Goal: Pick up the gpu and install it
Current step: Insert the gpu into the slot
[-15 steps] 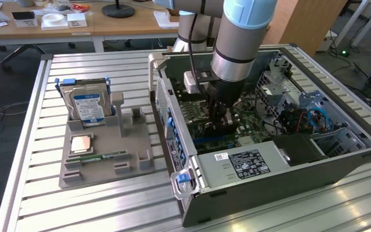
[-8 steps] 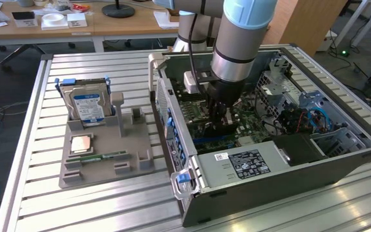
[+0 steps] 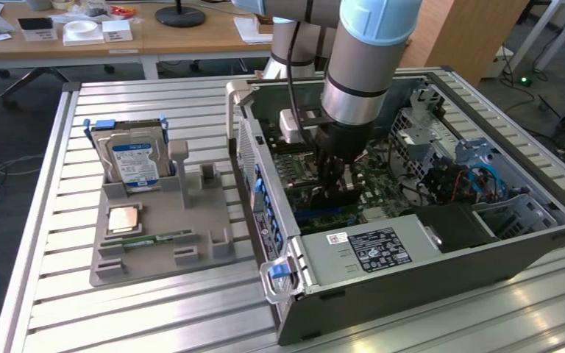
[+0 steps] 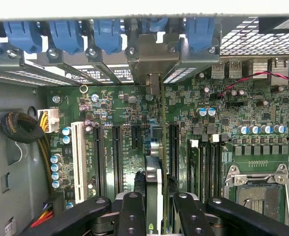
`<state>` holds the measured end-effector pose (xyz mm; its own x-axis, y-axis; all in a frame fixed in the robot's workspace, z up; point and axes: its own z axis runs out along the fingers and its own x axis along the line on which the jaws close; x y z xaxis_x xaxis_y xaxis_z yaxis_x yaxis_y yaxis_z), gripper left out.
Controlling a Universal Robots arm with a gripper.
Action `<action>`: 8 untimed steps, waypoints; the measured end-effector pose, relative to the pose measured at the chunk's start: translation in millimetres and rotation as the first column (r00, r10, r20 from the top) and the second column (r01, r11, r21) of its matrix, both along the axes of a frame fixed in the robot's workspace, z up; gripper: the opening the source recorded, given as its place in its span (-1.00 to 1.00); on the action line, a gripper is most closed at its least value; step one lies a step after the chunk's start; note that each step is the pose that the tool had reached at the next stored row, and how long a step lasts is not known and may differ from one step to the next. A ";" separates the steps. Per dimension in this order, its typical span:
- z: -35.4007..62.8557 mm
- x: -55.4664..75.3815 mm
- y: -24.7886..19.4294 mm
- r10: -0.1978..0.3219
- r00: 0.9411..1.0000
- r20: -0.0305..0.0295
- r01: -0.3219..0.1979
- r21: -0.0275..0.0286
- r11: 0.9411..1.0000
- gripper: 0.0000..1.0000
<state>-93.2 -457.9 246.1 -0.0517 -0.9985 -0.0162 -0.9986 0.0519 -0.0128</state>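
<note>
While pincer (image 4: 157,209) clamps gpu (image 4: 153,169) upright over motherboard (image 4: 223,123), power-supply label (image 3: 381,250) print illegible.

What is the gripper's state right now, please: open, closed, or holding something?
Gripper: closed on the graphics card, which it holds edge-on over the motherboard.

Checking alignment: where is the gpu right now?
Inside the open computer case on the exterior view's right, the gpu sits edge-on in the claw, over the expansion slots.
</note>
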 end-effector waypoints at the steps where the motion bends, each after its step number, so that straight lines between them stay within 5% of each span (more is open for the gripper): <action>1: 0.0 0.0 0.0 0.000 1.000 0.000 0.000 0.000 1.000 -0.47; 8: -0.3 -2.5 0.0 0.000 1.000 0.000 0.000 0.001 1.000 -0.47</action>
